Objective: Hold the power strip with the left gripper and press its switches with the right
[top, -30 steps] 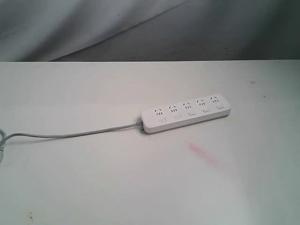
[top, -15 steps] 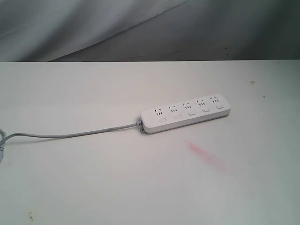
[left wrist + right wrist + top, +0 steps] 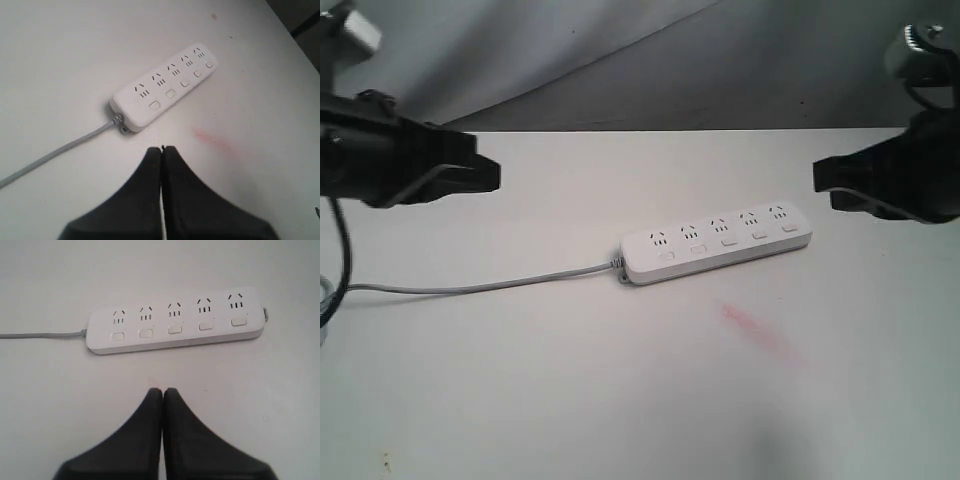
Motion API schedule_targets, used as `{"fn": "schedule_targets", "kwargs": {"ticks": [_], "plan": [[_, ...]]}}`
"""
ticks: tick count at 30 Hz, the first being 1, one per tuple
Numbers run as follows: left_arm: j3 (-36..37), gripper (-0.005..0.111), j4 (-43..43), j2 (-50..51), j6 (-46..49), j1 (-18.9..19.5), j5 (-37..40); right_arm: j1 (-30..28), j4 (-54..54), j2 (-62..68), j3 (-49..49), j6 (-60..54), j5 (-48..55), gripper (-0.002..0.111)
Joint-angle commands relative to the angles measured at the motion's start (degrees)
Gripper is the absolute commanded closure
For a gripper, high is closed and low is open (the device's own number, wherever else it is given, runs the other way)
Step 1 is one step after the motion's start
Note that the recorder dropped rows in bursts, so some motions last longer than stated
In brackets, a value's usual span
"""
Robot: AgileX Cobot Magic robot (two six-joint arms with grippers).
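The white power strip (image 3: 717,243) (image 3: 163,87) (image 3: 175,325) lies flat on the white table, slightly slanted, with its row of small switches (image 3: 727,241) (image 3: 174,329) facing up. Its thin grey cord (image 3: 480,285) (image 3: 55,152) runs off to the left. My left gripper (image 3: 492,174) (image 3: 162,149) hovers high at the left, shut and holding nothing, well apart from the strip. High at the right my right gripper (image 3: 820,178) (image 3: 163,390) is also shut and empty, short of the strip.
A faint pink smear (image 3: 752,330) (image 3: 212,140) marks the table (image 3: 620,400) in front of the strip. A grey cloth backdrop (image 3: 640,60) hangs behind the table's far edge. The cord reaches the left edge near a pale object (image 3: 324,300).
Both arms have come into the exterior view, one from each side; earlier the table showed only the power strip. The strip and cord have not moved.
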Motion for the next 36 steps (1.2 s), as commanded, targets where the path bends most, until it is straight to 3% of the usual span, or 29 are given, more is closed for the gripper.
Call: {"fn": "schedule_targets", "kwargs": {"ticks": [1, 7, 15, 21, 23, 28, 36], "plan": [[-8.61, 0.107, 3.56, 11.90, 0.05, -6.10, -2.90, 0.08, -1.15, 11.53, -8.46, -0.60, 2.23, 0.108], [-24.56, 0.107, 13.84, 33.55, -3.32, -11.73, -2.90, 0.08, -6.80, 28.31, -22.56, -0.36, 6.94, 0.108], [-38.59, 0.107, 17.03, 47.33, -5.08, -12.09, 1.80, -3.63, -10.09, 40.61, -32.93, 1.34, 10.85, 0.108], [-43.89, 0.107, 19.93, 51.54, -6.35, -12.09, 3.69, -5.27, -9.76, 45.56, -38.63, -0.13, 14.49, 0.108], [-46.63, 0.107, 24.33, 53.31, -6.66, -13.08, 5.87, -5.27, -7.71, 48.02, -41.12, -0.72, 16.24, 0.108], [-49.28, 0.107, 45.49, 55.86, -14.84, -19.13, 7.10, -5.27, -7.34, 51.08, -43.30, -0.77, 17.88, 0.108], [-49.28, 0.107, 47.33, 57.47, -16.67, -20.13, 8.10, -5.27, -7.34, 52.34, -43.30, -0.77, 20.14, 0.108]]}}
